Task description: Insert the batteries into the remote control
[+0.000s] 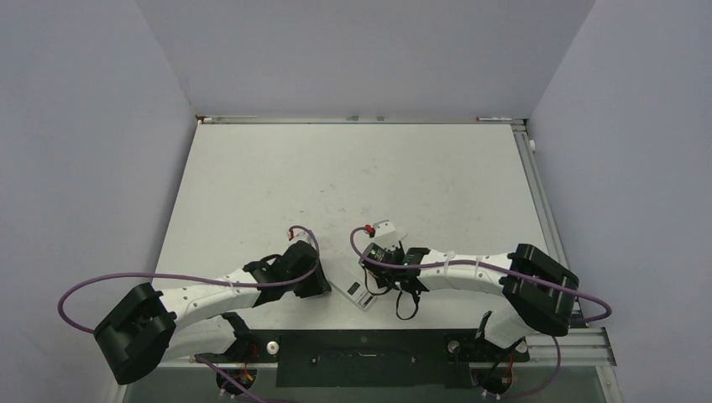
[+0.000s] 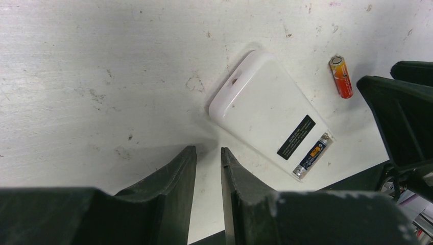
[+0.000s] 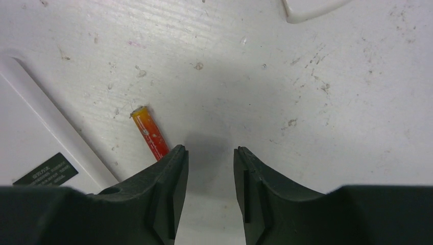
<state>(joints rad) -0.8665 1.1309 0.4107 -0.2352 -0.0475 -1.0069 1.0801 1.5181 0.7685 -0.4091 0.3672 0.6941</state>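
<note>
Bright, even light casts soft shadows on the table (image 1: pixel 277 176); wrist views blur at their bottom edges.

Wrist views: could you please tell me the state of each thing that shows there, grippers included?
Remote: lying back up, battery bay uncovered.
Dark battery: seated in the bay.
Red battery: loose, lying flat on the table beside the remote.
White piece: loose on the table, apart from the remote.
Left gripper: slightly open, empty.
Right gripper: open, empty, next to the red battery.
</note>
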